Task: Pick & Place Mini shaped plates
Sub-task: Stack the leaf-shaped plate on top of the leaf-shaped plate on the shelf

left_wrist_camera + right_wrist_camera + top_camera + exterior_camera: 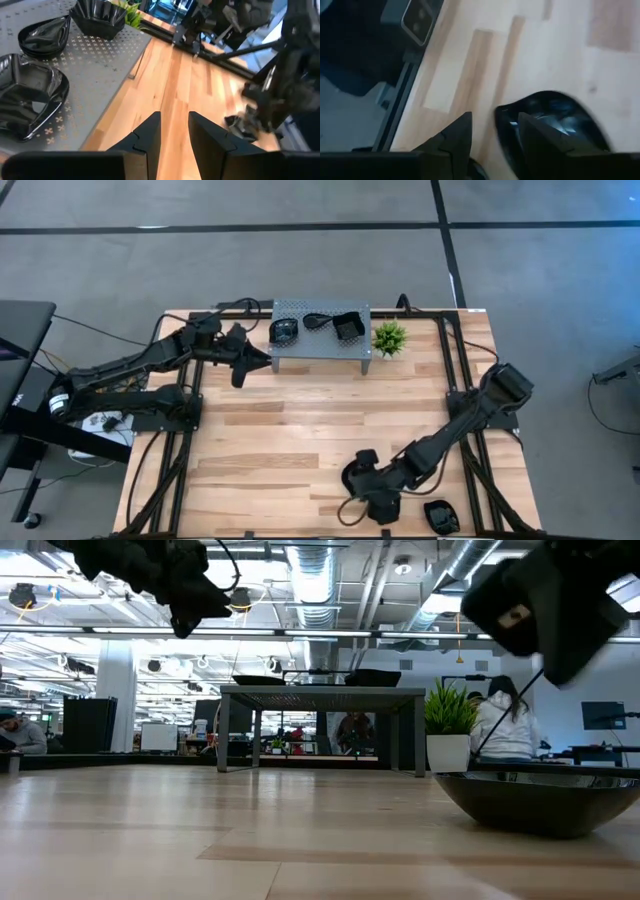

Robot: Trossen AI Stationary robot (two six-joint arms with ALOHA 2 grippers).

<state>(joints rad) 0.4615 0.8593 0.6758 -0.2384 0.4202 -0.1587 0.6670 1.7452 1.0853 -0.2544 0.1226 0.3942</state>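
— What do the arms look like from above?
— Both are dark, nearly black. The left arm (140,365), at the left of the frame, is a chain of boxy segments with thin black cables trailing off its base, and a white patch shows near its lower-left end. The right arm (470,420), at the lower right, has a blocky, squared joint at its upper end.

— And the fingers up close?
— The left gripper (174,131) has two matte black, angular fingers with faceted, wedge-like tips. The right gripper (495,134) has the same dark wedge-shaped fingers at the bottom of its frame.
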